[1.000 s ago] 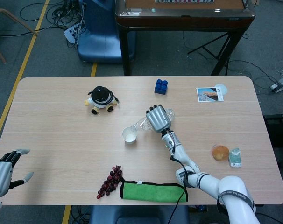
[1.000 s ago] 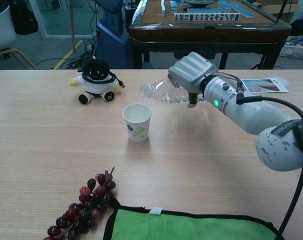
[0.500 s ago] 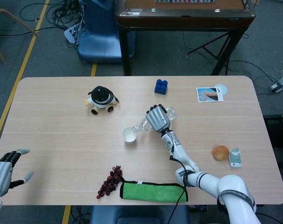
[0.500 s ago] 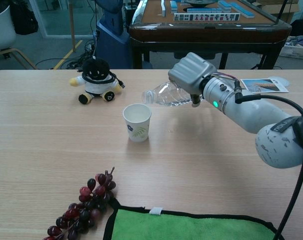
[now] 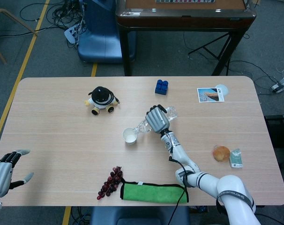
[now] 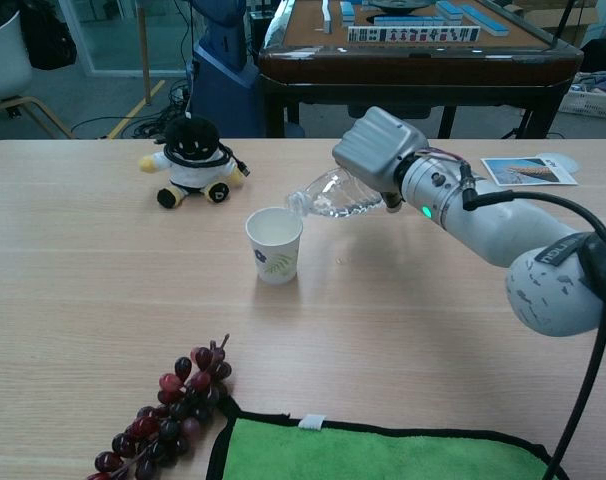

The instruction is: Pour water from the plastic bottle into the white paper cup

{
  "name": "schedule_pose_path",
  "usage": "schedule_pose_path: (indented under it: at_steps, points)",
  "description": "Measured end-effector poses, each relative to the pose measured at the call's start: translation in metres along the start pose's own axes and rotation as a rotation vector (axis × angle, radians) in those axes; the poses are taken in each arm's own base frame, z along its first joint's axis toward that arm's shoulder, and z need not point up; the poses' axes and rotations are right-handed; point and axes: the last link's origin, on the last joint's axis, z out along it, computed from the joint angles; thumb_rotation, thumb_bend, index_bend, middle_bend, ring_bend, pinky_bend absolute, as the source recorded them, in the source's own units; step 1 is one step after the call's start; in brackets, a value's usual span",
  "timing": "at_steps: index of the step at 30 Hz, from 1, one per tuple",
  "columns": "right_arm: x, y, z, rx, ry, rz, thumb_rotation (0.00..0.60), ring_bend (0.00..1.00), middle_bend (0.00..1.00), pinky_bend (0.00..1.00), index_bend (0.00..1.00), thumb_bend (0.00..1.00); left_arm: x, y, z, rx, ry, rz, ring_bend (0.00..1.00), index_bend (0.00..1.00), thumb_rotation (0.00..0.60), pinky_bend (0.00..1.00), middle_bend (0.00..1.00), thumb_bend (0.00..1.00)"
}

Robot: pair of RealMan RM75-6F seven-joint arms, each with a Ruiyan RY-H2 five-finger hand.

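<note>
My right hand (image 6: 375,152) (image 5: 157,119) grips a clear plastic bottle (image 6: 333,193) (image 5: 169,111) and holds it above the table. The bottle is tilted with its neck pointing down and left. Its mouth hangs just over the right rim of the white paper cup (image 6: 274,244) (image 5: 130,136). The cup stands upright on the table with a leaf print on its side. I cannot make out a stream of water. My left hand (image 5: 3,172) hovers with its fingers spread and empty at the near left edge, seen only in the head view.
A black-and-white plush toy (image 5: 100,99) (image 6: 190,156) sits behind the cup to the left. Dark grapes (image 6: 161,423) and a green cloth (image 6: 383,455) lie near the front edge. A blue block (image 5: 161,86), a photo card (image 5: 210,94), a round bread roll lie to the right.
My right hand has tipped the bottle further, and its neck has dropped down to the cup's rim. The left hand has not moved.
</note>
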Motion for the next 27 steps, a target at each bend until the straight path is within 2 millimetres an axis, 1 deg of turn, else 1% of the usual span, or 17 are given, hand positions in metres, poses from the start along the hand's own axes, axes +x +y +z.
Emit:
schedule_pose_path:
  at_steps: [11,27]
  points:
    - [0.0033,-0.0032,0.0009,0.007,0.027,-0.068,0.600,0.57,0.70,0.64,0.69,0.11,-0.0001,0.0002,-0.0004,0.000,-0.004,0.002,0.34,0.28,0.600,0.60,0.30,0.15]
    - [0.0070,-0.0018,0.0001,-0.001,0.044,-0.094,0.600,0.57,0.70,0.64,0.69,0.11,0.0001,0.0002,-0.0001,0.003,-0.002,0.003,0.34,0.28,0.600,0.60,0.30,0.15]
